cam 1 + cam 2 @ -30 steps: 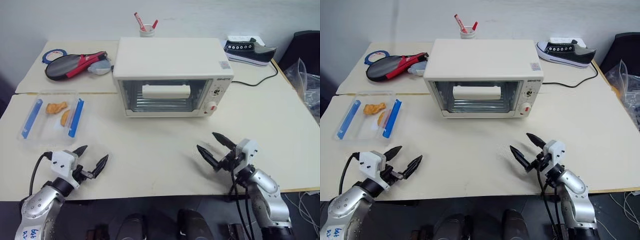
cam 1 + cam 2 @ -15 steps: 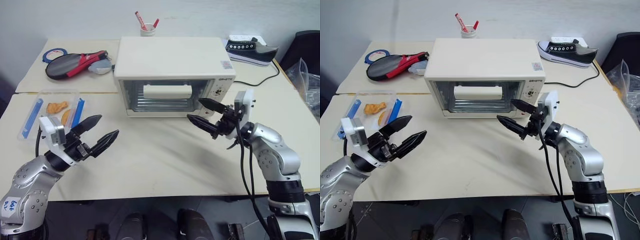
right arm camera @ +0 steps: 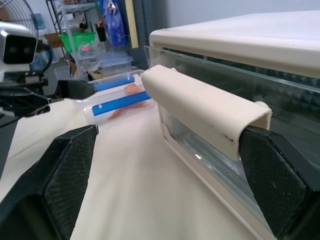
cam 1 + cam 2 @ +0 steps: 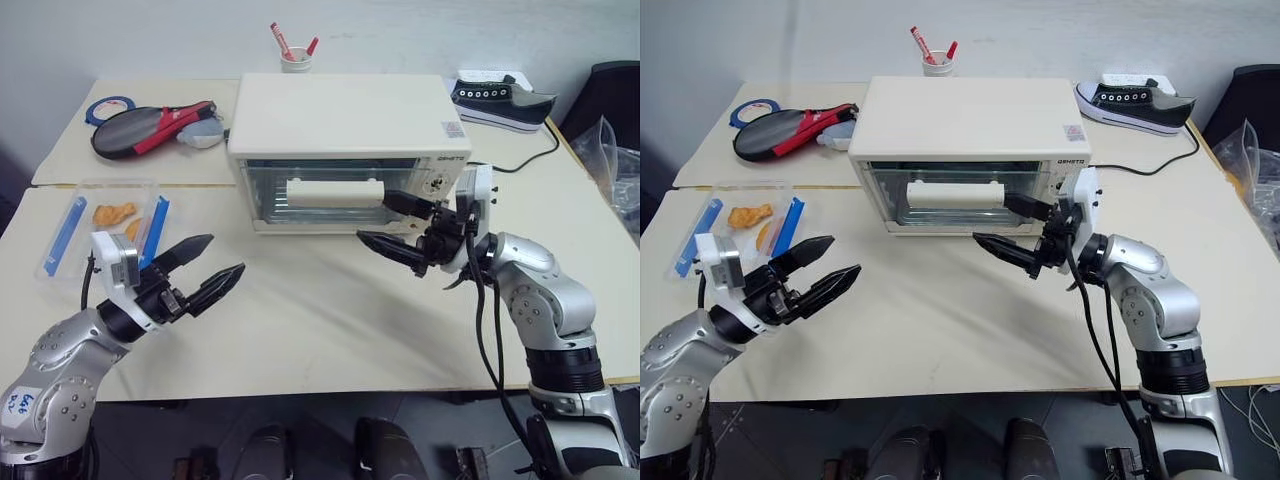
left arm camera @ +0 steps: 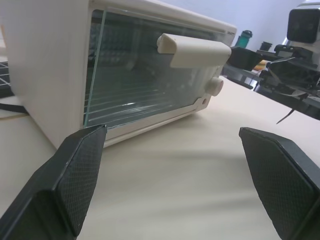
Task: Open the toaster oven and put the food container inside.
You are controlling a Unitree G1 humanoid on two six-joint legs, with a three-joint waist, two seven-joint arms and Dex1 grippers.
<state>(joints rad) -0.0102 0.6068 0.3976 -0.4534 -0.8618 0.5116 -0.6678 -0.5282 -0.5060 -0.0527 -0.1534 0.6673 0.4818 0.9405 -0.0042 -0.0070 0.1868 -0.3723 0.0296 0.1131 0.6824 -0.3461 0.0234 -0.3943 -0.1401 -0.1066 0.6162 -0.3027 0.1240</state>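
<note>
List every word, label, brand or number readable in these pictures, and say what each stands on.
Brand word on the toaster oven front panel, above the knobs: too small to read.
Small sticker on the oven's top, right corner: print unreadable.
Handwriting on a white label on the left arm: illegible.
Nothing else carries legible text.

a pale cream tabletop (image 4: 330,320) fills the scene, made of two pieces meeting at a seam, with a plain light grey wall (image 4: 150,40) directly behind it. beyond the tabletop's near edge lies a dark floor (image 4: 320,420). off the tabletop's far right corner stands a dark chair (image 4: 612,95). in the right wrist view, a metal shelving rack (image 3: 82,35) crowded with coloured items rises past the tabletop's end.
</note>
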